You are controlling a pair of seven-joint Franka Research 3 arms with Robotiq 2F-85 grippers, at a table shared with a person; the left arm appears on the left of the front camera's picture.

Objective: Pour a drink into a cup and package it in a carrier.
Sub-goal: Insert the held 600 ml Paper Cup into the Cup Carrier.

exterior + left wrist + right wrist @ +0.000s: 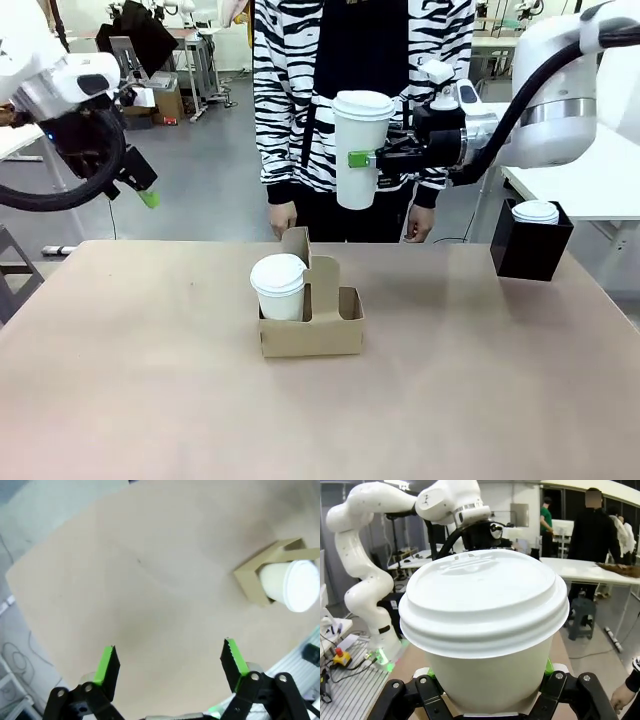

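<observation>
The tan table lies smooth and matte, well below both pairs of jaws. The right gripper pinches the tall white cup about mid-height from both sides and holds it upright, high in the air in front of the person at the far side. The cup is thin, slightly tapered paper under a ridged plastic lid, so I can't tell how full it is. The brown cardboard carrier sits well below the held cup and a little to the robot's left of it. It is boxy, with a stiff upright handle in the middle. A shorter lidded cup fills one slot, and the slot on the side nearer the right jaws looks free. A black square box stands below the right arm. The left gripper hangs with its jaws spread wide and nothing between them, with the carrier far off to its right.

From here I'd worry about the squeeze. Paper walls give, and too hard a pinch could buckle them or pop the lid. The way down also looks tight. The cup's base could catch the handle or the slot rim and shove the light carrier, or it could tip if let go before it is seated.
</observation>
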